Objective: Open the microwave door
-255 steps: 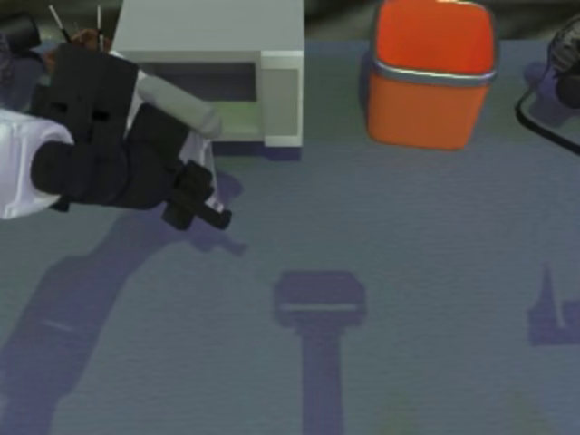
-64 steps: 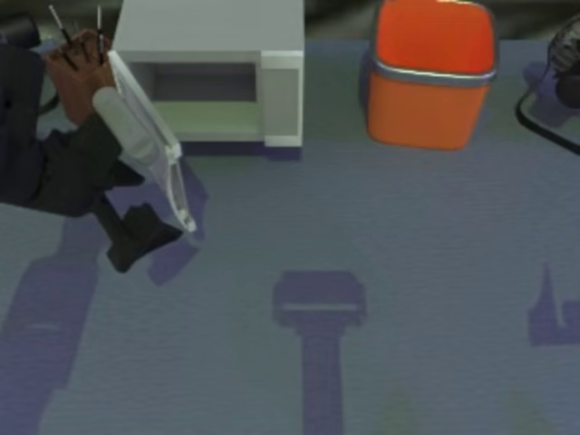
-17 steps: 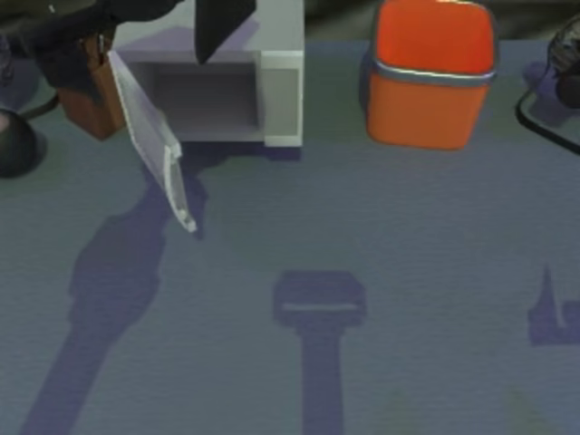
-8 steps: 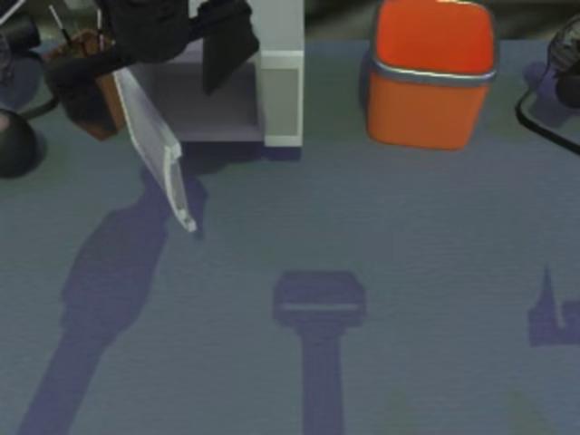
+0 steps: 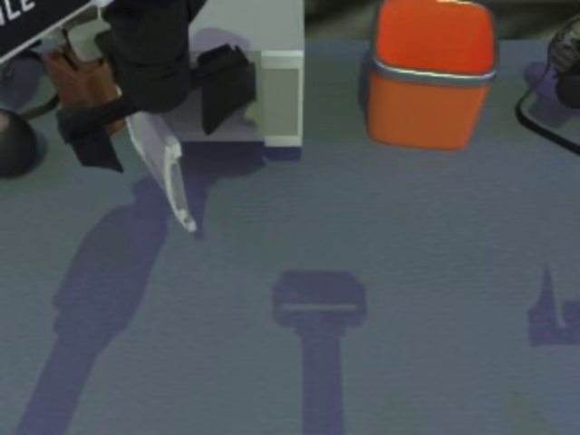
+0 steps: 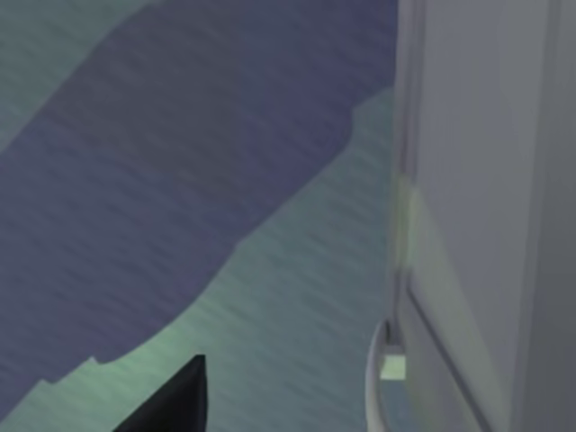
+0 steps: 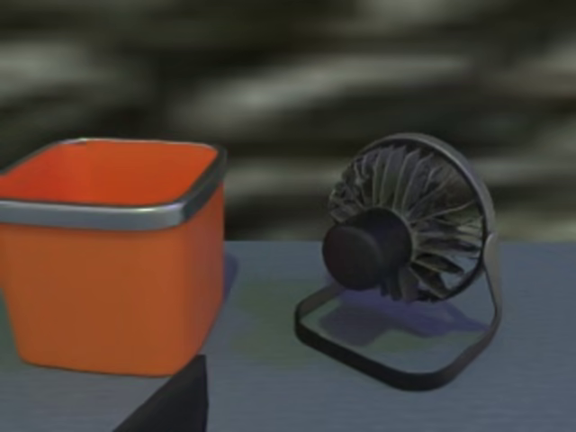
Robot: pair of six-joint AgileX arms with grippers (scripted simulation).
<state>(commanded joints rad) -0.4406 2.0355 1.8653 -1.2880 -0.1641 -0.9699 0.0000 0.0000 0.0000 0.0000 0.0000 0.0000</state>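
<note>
We judge the opening step all but complete: the boxy light grey-white microwave (image 5: 258,36) sits at the desk's far left, its white-framed, grey-windowed door (image 5: 163,172) swung wide; our left tool's state we cannot tell; next, withdraw clear.

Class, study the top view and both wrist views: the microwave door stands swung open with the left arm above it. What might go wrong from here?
1. The left gripper hangs close over the open door; a careless withdrawal might knock it back toward shut.
2. The arm also overlaps the microwave from above, so a sideways move may bump its body.
3. A brown object stands just beside the arm and might get clipped.
</note>
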